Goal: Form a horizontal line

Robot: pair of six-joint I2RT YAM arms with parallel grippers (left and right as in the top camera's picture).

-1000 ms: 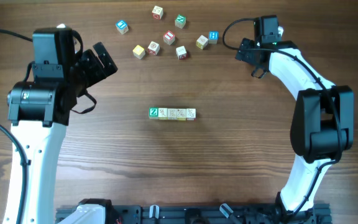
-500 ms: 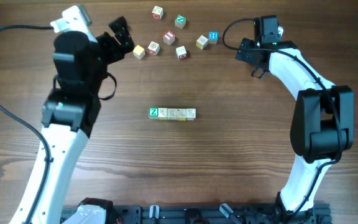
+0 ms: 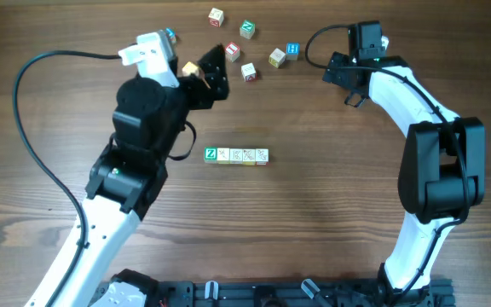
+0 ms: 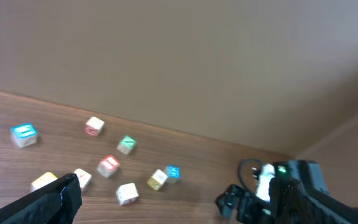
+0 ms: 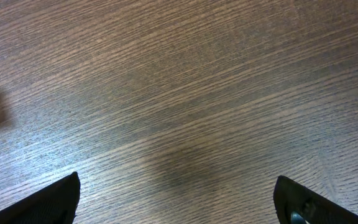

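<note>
The horizontal line (image 3: 236,155) is a short row of small cubes at the table's middle, with the green Z cube (image 3: 210,154) at its left end and cream cubes to its right. My left gripper (image 3: 214,72) is open and empty. It hangs over the loose cubes at the back, well behind the line, and its dark fingers show at the bottom corners of the left wrist view (image 4: 179,211). My right gripper (image 3: 348,87) is open and empty over bare wood at the back right (image 5: 179,205). The line is not in either wrist view.
Loose cubes lie at the back: blue (image 3: 168,35), cream (image 3: 216,15), green (image 3: 247,29), red (image 3: 233,51), white (image 3: 249,72), yellowish (image 3: 277,57), blue H (image 3: 292,49), yellow (image 3: 189,66). The left wrist view shows them too, with the right arm (image 4: 278,180) beyond.
My left arm has swung a little to the right, and its gripper is now over the loose cubes. The right arm and the line have not moved.
</note>
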